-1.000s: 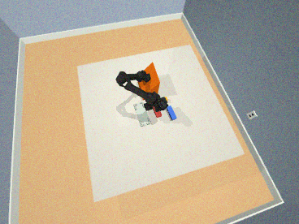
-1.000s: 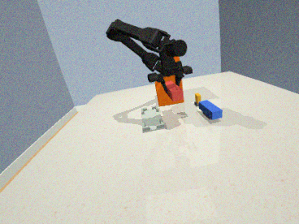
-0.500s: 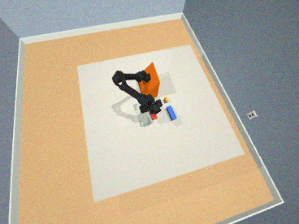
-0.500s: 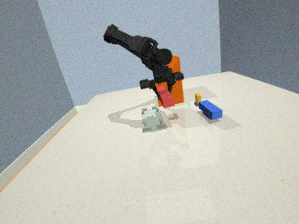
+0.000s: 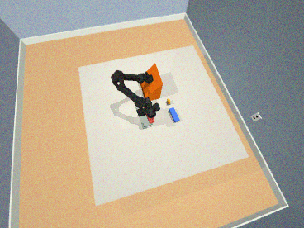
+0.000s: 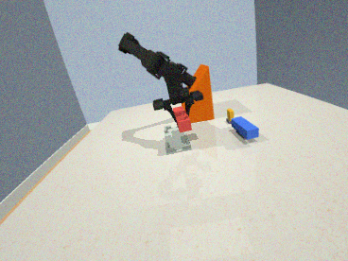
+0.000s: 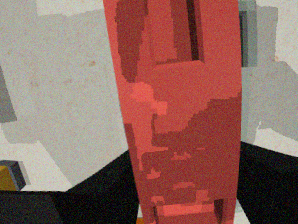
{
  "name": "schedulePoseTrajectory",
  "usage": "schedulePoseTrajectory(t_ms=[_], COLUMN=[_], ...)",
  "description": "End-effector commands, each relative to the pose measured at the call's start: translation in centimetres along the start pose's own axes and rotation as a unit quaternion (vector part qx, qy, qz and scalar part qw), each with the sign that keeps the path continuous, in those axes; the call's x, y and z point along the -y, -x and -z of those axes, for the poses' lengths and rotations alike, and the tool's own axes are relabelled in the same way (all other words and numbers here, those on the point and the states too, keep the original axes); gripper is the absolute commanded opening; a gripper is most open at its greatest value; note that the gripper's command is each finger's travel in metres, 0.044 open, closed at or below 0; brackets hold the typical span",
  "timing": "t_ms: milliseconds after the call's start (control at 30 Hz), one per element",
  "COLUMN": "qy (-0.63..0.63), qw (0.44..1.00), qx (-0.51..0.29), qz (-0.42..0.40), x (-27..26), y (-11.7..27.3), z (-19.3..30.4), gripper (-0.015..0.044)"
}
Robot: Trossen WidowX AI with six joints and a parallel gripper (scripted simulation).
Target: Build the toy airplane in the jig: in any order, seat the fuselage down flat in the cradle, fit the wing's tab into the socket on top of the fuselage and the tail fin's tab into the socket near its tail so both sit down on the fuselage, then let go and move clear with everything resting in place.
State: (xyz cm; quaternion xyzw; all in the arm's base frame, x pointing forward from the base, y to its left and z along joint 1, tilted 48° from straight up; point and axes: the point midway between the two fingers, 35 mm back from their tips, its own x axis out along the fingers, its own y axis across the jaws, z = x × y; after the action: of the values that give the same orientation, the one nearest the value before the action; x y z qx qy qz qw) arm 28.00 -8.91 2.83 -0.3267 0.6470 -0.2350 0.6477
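Observation:
My gripper (image 5: 151,116) (image 6: 182,114) (image 7: 178,147) is shut on the red fuselage (image 5: 151,121) (image 6: 184,125) (image 7: 182,82), one finger on each side. The fuselage is held above the grey jig (image 5: 144,123) (image 6: 177,143) (image 7: 248,35), over its right part in the top and exterior views; its open sockets face up to the wrist camera. Much of the jig is hidden behind the fuselage and gripper. The blue wing (image 5: 174,115) (image 6: 245,128) lies to the right of the jig. The small yellow tail fin (image 5: 168,102) (image 6: 230,113) (image 7: 6,178), with a dark tab, is behind the wing.
A tall orange wedge-shaped block (image 5: 154,87) (image 6: 203,95) stands behind the jig, close to the arm. The white table sheet (image 5: 165,165) (image 6: 118,208) lies under everything. Low walls edge the orange-tan surface beyond it.

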Motion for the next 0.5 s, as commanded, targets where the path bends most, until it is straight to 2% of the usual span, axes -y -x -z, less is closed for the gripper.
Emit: schedulePoseTrajectory(t_ms=[0,233,467], qy=[0.002,0.001,0.001], qw=[1.000,1.000,1.000], qx=[0.001,-0.001,-0.001], qz=[0.006,0.012,0.013], x=[1.2,2.7,2.8], y=[-0.4,-1.1,-1.1], z=[0.4,1.1,1.0], gripper=[0.0000,0.0000,0.0184])
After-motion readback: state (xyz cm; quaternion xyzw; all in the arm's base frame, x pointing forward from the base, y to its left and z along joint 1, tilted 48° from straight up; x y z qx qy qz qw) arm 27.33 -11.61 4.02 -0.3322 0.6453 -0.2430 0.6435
